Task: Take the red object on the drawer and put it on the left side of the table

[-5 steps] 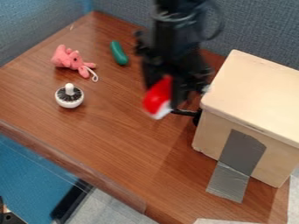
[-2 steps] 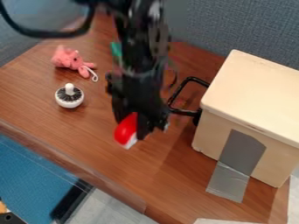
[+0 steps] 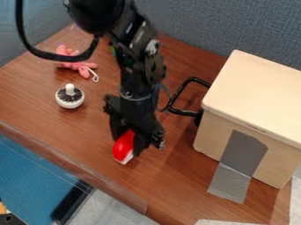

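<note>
My hand (image 3: pixel 127 146) is clasping the red object (image 3: pixel 122 150) near the worktop's (image 3: pixel 53 121) edge, between the white-knobbed thing (image 3: pixel 70 97) and the beige box (image 3: pixel 258 92).

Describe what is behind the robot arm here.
The arm partly covers a pink plush toy with its black cable. A bit of something green shows beside the arm; the rest is covered, so its shape cannot be told.
</note>
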Controlling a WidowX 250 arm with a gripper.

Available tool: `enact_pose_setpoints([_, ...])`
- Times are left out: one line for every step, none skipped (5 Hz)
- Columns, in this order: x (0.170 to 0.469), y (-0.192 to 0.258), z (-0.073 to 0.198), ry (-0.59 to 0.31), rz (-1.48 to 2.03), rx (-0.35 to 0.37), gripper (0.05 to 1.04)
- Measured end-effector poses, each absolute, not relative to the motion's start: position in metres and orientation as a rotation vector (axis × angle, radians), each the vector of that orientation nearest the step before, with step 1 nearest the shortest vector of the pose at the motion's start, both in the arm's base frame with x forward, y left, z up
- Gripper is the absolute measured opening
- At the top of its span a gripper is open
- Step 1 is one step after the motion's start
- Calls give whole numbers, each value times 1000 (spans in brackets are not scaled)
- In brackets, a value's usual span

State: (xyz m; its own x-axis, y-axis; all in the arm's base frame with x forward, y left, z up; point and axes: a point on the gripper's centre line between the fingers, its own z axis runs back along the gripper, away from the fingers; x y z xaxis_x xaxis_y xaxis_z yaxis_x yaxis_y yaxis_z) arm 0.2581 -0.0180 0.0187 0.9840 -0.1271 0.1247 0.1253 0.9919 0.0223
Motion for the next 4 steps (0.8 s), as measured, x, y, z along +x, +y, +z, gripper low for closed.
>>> enact_pose_setpoints([257, -15, 16, -111, -133, -2, 631])
enact_pose_setpoints([252, -16, 16, -83, -158, -10, 925])
enact_pose_setpoints([250, -17, 44, -133, -179, -12, 1009])
enact_pose_setpoints([247, -26, 76, -171, -197, -21, 1003])
